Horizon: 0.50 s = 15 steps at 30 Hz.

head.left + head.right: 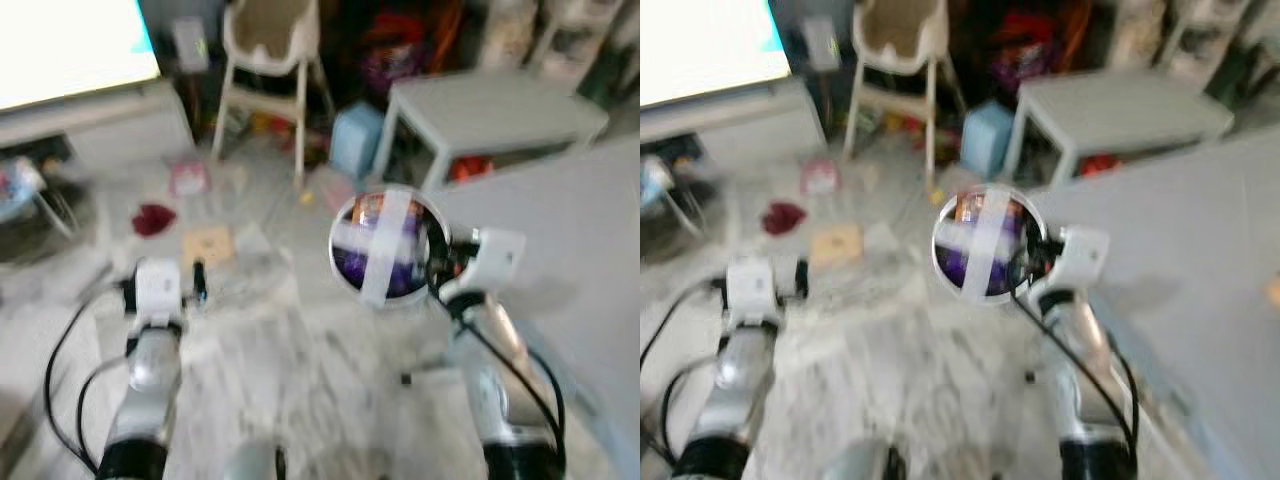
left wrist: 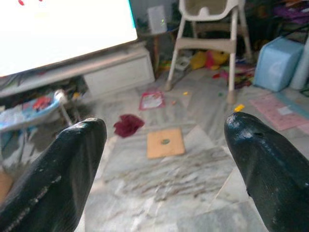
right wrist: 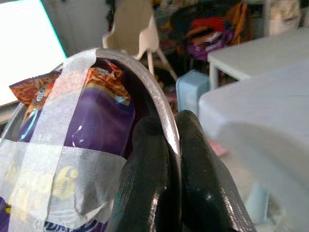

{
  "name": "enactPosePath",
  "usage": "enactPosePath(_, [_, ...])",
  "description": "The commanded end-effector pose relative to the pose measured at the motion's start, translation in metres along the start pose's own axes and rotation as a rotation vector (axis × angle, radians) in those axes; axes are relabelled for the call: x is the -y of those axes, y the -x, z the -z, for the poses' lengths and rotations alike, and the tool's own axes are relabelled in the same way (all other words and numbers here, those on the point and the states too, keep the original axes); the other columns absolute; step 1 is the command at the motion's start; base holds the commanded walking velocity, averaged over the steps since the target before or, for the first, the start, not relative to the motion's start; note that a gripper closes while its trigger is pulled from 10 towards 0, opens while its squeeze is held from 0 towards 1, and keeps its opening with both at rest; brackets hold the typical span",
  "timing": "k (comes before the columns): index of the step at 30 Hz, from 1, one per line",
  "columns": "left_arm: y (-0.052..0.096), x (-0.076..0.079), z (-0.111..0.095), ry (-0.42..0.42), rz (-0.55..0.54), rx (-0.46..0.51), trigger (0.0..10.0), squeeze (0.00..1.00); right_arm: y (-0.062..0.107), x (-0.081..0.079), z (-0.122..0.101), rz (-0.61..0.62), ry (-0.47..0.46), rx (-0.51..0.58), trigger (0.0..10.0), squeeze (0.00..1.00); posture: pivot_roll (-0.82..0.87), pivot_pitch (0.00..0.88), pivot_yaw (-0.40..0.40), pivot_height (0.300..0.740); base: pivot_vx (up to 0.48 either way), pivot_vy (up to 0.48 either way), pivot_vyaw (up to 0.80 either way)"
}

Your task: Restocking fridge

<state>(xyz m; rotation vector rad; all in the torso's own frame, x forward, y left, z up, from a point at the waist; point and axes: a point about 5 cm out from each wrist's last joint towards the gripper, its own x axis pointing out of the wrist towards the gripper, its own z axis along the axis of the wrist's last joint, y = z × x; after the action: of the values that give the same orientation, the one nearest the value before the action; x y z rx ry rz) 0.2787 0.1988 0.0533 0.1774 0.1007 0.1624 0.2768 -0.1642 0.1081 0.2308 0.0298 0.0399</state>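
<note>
The right gripper [image 3: 164, 159] pinches the rim of a taped bowl [image 1: 388, 247] holding a purple packet [image 3: 72, 140], while the left gripper [image 2: 164, 145] hangs spread wide, holding nothing.

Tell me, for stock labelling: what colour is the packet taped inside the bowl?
Mostly purple with an orange top, seen best in the right wrist view: packet, bowl.

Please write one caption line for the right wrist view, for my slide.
Right claw pinching the rim of a metal bowl holding a purple snack bag under crossed tape strips.
</note>
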Motion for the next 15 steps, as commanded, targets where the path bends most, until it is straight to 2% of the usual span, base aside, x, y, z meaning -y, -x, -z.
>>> enactPosePath(1, [-0.001, 0.0, 0.001, -0.052, -0.015, -0.002, 10.0, 0.0, -0.003, -0.003, -0.007, -0.024, 0.021, 0.041, 10.0, 0.0, 0.01, 0.0, 0.004, 0.74, 0.0, 0.0, 0.8])
enactPosePath(4, [-0.001, 0.0, 0.001, -0.078, -0.025, 0.01, 10.0, 0.0, -0.003, -0.003, -0.007, -0.03, 0.031, 0.043, 10.0, 0.0, 0.01, 0.0, 0.008, 0.74, 0.0, 0.0, 0.8])
enactPosePath(5, [0.001, -0.003, 0.0, -0.086, -0.032, 0.028, 10.0, 0.0, -0.003, -0.001, -0.012, -0.053, 0.117, 0.068, 10.0, 0.0, 0.01, 0.0, 0.009, 0.74, 0.0, 0.0, 0.8])
enactPosePath(6, [0.003, -0.005, -0.001, -0.076, -0.026, 0.037, 10.0, 0.0, -0.002, 0.002, -0.015, -0.055, 0.161, 0.079, 10.0, 0.0, 0.01, 0.0, 0.009, 0.74, 0.0, 0.0, 0.8])
enactPosePath(7, [0.007, -0.009, 0.001, -0.055, -0.032, 0.033, 10.0, 0.0, 0.001, 0.011, -0.017, -0.038, 0.231, 0.086, 10.0, 0.0, 0.01, 0.0, 0.014, 0.74, 0.0, 0.0, 0.8])
enactPosePath(11, [0.012, -0.011, 0.004, -0.044, -0.03, 0.03, 10.0, 0.0, 0.005, 0.025, -0.012, 0.014, 0.279, 0.062, 10.0, 0.0, 0.01, 0.0, 0.025, 0.74, 0.0, 0.0, 0.8])
enactPosePath(14, [0.013, -0.008, 0.003, -0.023, -0.023, 0.032, 10.0, 0.0, 0.006, 0.027, -0.01, -0.005, 0.349, 0.065, 10.0, 0.0, 0.0, 0.0, 0.047, 0.74, 0.0, 0.0, 0.8])
enactPosePath(15, [0.012, -0.008, 0.003, -0.026, -0.023, 0.032, 10.0, 0.0, 0.005, 0.028, -0.009, 0.004, 0.322, 0.051, 10.0, 0.0, 0.0, 0.0, 0.052, 0.74, 0.0, 0.0, 0.8])
